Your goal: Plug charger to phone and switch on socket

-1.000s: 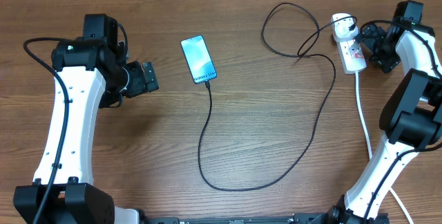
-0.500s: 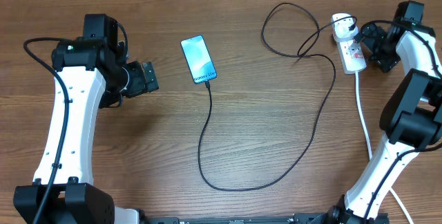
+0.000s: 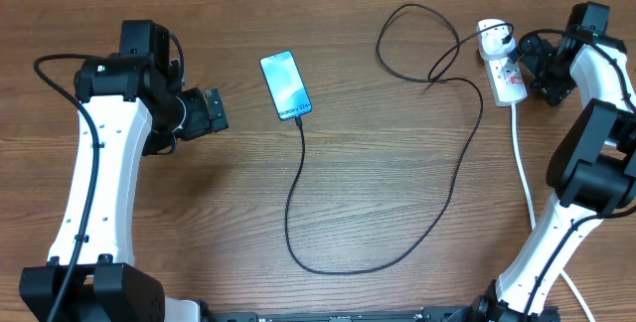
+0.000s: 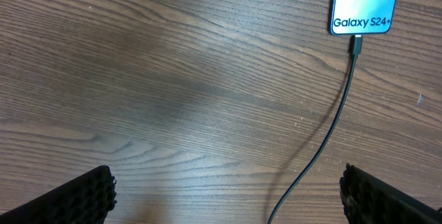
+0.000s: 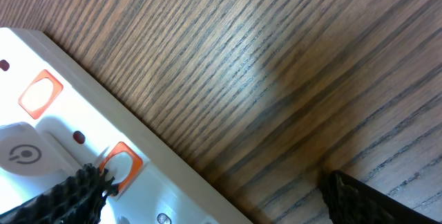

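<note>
The phone (image 3: 285, 85) lies flat at centre left with its teal screen up; it also shows in the left wrist view (image 4: 364, 3) reading "Galaxy S24+". The charger's black cable (image 3: 298, 193) has its plug tip in the phone's bottom edge (image 4: 356, 44) and loops across the table to a white adapter (image 3: 491, 32) on the socket (image 3: 507, 76). My left gripper (image 3: 214, 111) is open and empty, left of the phone (image 4: 224, 203). My right gripper (image 3: 534, 64) is open beside the socket; one finger touches an orange-red switch (image 5: 119, 163).
The socket's thick white cord (image 3: 524, 173) runs down the right side toward the front edge. The black cable makes a big loop over the table's middle and a smaller loop (image 3: 407, 44) at the back. A second orange switch (image 5: 40, 92) shows on the socket.
</note>
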{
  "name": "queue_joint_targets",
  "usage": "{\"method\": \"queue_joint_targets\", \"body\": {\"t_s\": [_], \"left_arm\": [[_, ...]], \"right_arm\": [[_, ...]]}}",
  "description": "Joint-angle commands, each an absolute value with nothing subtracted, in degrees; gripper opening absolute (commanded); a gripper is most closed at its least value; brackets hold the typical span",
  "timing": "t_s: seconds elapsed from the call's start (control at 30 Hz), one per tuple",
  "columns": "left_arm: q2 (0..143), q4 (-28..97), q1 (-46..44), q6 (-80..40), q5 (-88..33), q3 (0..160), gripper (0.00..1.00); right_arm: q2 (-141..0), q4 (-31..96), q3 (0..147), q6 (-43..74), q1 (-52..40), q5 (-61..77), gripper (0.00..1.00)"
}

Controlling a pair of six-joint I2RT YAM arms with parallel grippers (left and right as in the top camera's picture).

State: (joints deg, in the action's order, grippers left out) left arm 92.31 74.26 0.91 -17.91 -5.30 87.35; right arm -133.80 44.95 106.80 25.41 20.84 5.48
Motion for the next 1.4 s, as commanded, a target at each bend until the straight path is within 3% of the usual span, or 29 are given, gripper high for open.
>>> {"method": "queue_joint_targets", "body": {"t_s": [0.0, 0.5, 1.37], "left_arm": [[92.2, 74.2, 1.3, -18.4, -4.9, 86.9, 1.0], [92.2, 74.2, 1.3, -18.4, -4.9, 86.9, 1.0], [92.2, 74.2, 1.3, -18.4, -4.9, 86.9, 1.0]], "right_arm": [[-133.9, 44.4, 106.1, 25.2, 20.3, 3.8, 1.0], [-133.9, 43.4, 106.1, 30.0, 22.1, 5.2, 1.0], [-133.9, 44.2, 106.1, 23.9, 21.8, 8.9, 1.0]]}}
